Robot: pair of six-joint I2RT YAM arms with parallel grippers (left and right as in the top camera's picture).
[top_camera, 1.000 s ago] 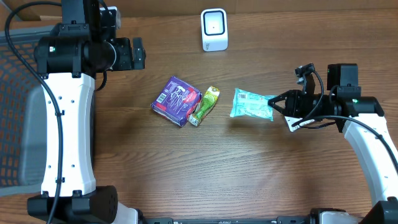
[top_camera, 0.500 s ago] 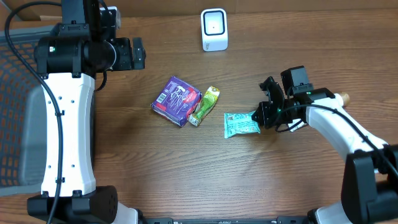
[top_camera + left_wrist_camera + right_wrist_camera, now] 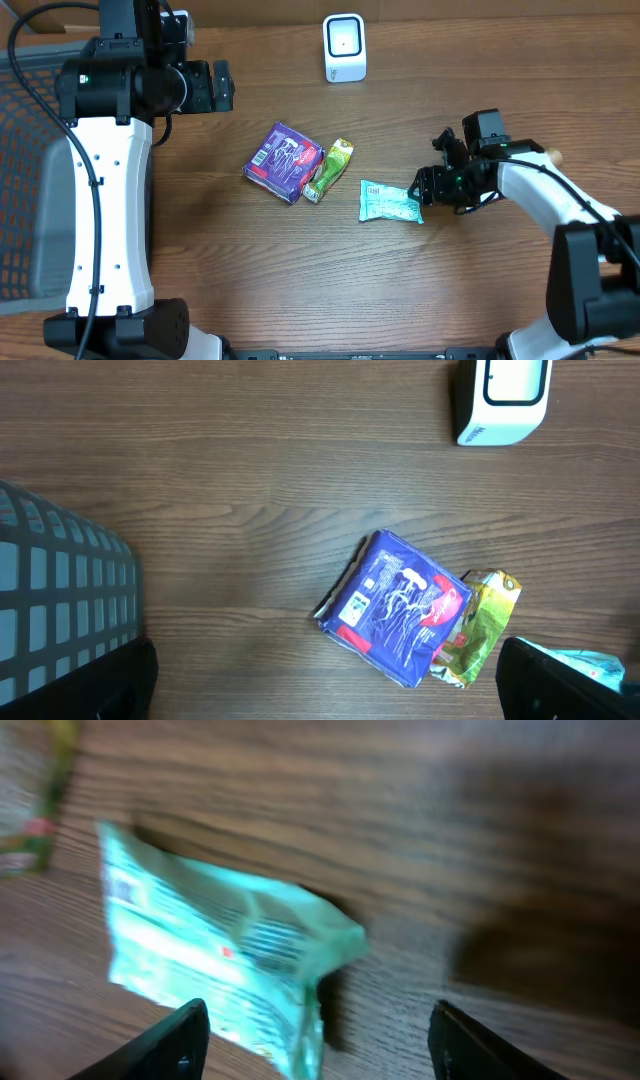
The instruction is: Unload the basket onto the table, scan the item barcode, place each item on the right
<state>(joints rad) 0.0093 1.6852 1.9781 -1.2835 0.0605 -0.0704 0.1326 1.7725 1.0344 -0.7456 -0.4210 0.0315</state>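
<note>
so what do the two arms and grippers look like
Both arms are alike: the left arm and right arm have smooth white link shells between black joint housings, with thin black cables looped along them. The left gripper and right gripper are black with two blunt fingers.

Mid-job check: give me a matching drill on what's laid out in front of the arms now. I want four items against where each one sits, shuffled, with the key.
Items:
1. white scanner
2. purple packet
3. green sachet
4. teal packet

Places:
A. lying flat, right by the tips of the right end effector
B. upright at the back, apart from the packets
C. leftmost of the three packets
D. against the purple packet's right side

Pairs: 1-B, 2-C, 3-D, 4-A
</note>
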